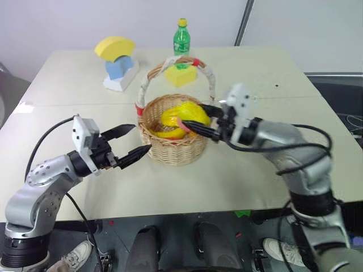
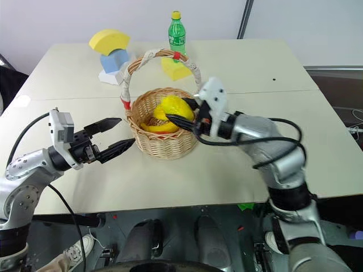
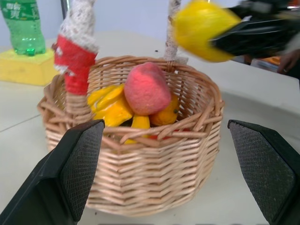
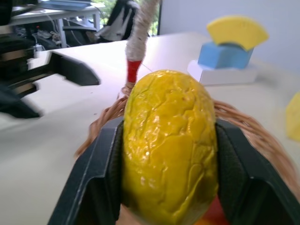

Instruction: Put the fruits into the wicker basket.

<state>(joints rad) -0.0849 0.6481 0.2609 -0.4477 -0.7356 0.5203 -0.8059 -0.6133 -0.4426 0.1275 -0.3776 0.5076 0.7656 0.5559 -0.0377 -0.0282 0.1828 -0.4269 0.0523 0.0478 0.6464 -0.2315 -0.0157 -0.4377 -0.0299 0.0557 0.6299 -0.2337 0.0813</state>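
Lemon [image 4: 169,145], oval and wrinkled, between right jaws over woven wicker basket [image 1: 173,141].

Even, bright diffuse light, no hard shadows; soft shade only under the wicker basket [image 1: 173,139] on the pale tabletop [image 1: 255,170]. Head views sharp except the motion-blurred right arm and claw, w/ mild washout on the far wall. Left wrist view: lemon [image 3: 204,29] and right claw [image 3: 255,35] motion-smeared, basket weave crisp, green bottle [image 3: 22,26] soft in bg. Right wrist view: lemon skin in focus w/ small glare specks, left claw [image 4: 44,77] blurred, foam blocks [image 4: 229,49] slightly out of focus.
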